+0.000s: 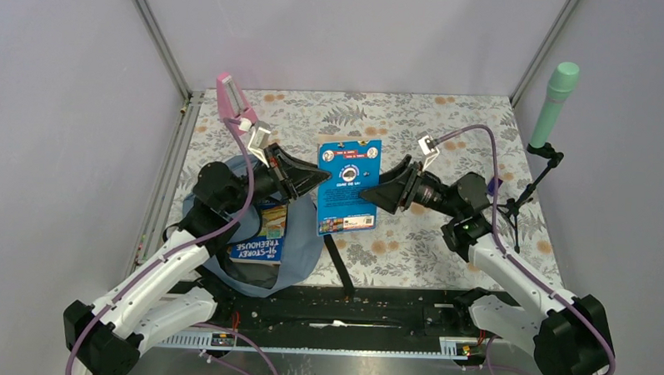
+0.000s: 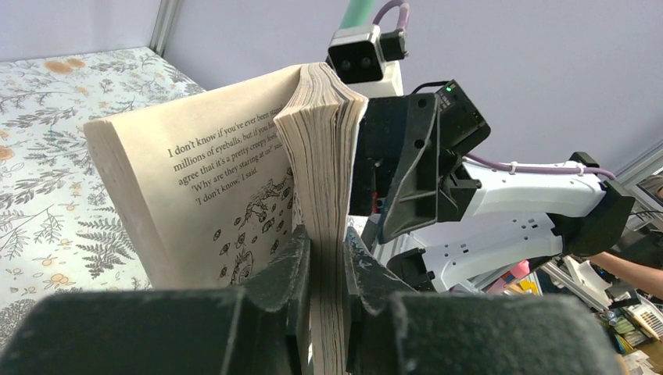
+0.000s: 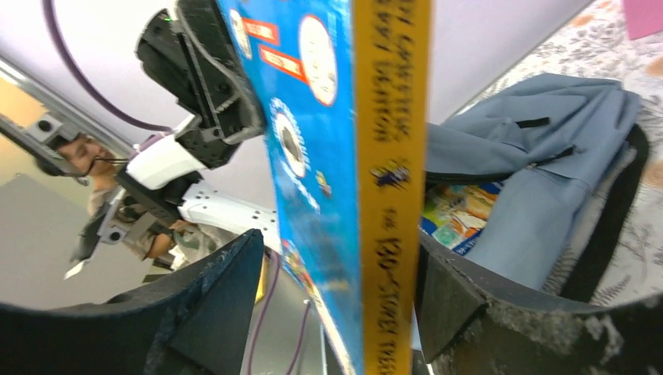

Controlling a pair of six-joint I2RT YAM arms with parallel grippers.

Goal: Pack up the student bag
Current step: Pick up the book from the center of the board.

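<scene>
A blue paperback [image 1: 348,188] with a yellow spine [image 3: 387,156] hangs upright over the table's middle, between both arms. My left gripper [image 1: 315,180] is shut on a wad of its pages [image 2: 324,156]; the rest of the book has fanned open to a printed page [image 2: 211,195]. My right gripper [image 1: 385,194] straddles the spine with its jaws wide: one finger [image 3: 449,293] lies close against the spine, the other [image 3: 211,297] stands well off the cover. The grey-blue student bag [image 1: 301,257] lies open at front left below the left arm, with another book [image 1: 264,239] inside.
The bag's black strap [image 1: 339,267] trails across the floral table toward the near edge. A pink object [image 1: 229,96] stands at the back left. A green microphone [image 1: 554,99] on a black stand rises at the right edge. Grey walls close in the sides.
</scene>
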